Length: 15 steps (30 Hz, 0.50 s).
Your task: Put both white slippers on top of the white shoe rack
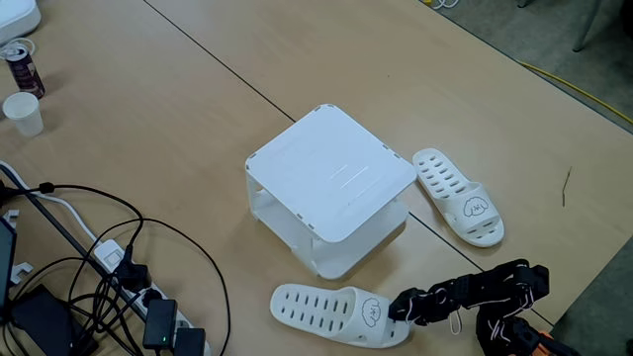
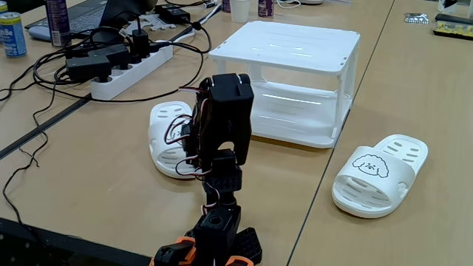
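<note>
Nearest the arm's base: the black arm with its orange foot stands at the table edge, at about 5 o'clock from the rack in a fixed view, reaching toward 9 o'clock.
Gripper [image 1: 399, 307]: its tip is at the strap end of the near slipper; the fingers are shut, but whether they hold the strap I cannot tell, since in the other fixed view the arm's own body covers the contact.
Near slipper [image 1: 331, 312]: lies flat on the table at about 6 o'clock from the rack, heel end toward 9 o'clock, cartoon-face strap next to the gripper; in the other fixed view it shows as a white curve [image 2: 164, 140] behind the arm.
Risk at the grip: the strap is soft rubber and the slipper is long, so a pinch at one end could let it droop, swing or slide out once lifted.
Second slipper [image 1: 459, 196]: flat on the table at about 3 o'clock from the rack, just beside it, well apart from the gripper.
Shoe rack [image 1: 331, 174]: white, two tiers, bare flat top, between the two slippers.
Risk at the rack: a hanging heel could catch the top's edge and shove the light stand.
Far clutter: a power strip [image 2: 129, 70] with cables lies to the left of the rack, and a paper cup [image 1: 23, 113] stands farther off; a wide swing might snag the cords.
</note>
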Tool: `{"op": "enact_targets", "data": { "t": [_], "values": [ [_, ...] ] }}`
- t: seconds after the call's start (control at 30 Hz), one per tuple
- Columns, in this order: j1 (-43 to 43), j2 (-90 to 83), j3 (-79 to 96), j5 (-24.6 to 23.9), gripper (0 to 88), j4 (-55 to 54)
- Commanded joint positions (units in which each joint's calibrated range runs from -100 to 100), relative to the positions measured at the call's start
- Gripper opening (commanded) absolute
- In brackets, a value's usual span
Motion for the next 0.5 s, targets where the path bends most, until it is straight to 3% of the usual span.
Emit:
{"op": "enact_targets", "data": {
  "t": [0.0,0.47],
  "values": [
    [2.2,-0.4,0.2,0.4,0.8,0.0],
    [-4.0,-16.4,12.6,0.4,1.3,0.0]
  ]
}}
